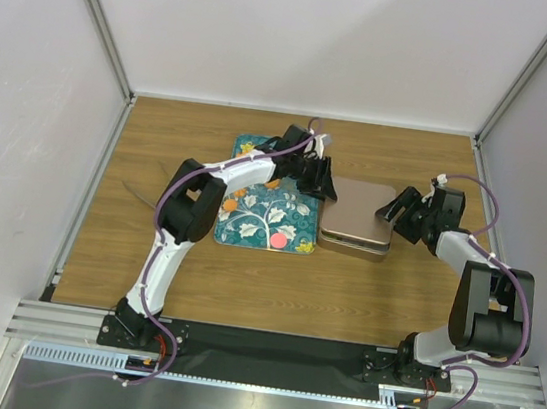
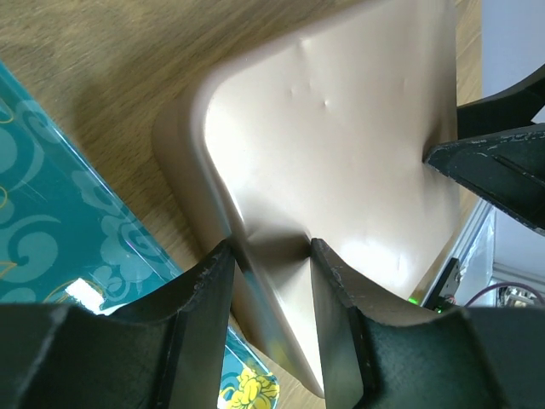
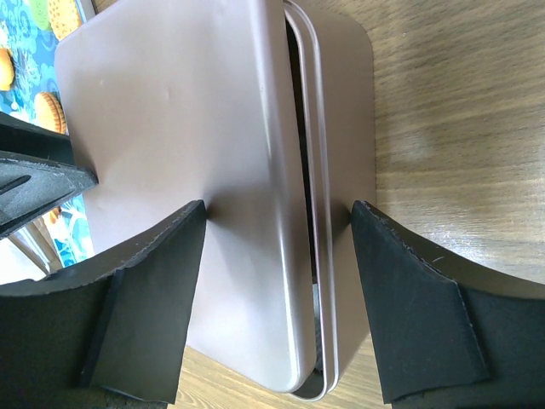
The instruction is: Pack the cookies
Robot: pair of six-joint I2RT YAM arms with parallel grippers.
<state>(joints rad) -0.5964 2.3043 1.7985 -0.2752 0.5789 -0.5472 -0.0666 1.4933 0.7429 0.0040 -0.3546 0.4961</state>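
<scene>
Two hands at the lid [image 1: 359, 206]: left hand [image 2: 272, 256] clamped on its rim (lid ajar), right hand [image 3: 279, 209] astride lid and tin [image 3: 345, 102], grip unclear.

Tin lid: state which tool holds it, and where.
Left tool pinches the tin lid by the rim beside the tray. Right tool straddles the opposite edge; grip unclear.

Robotics lab test cell, seen from above; a left arm [image 1: 168, 256] and a right arm [image 1: 486, 313] are bolted to a black base strip [image 1: 274, 354] at the edge of a wood-grain table [image 1: 363, 292]; plain white wall panels [image 1: 315, 39] in aluminium framing [image 1: 99, 15] enclose it; purple cables [image 1: 146, 268] trail along the arms; a slotted cable duct [image 1: 230, 379] runs in front.
</scene>
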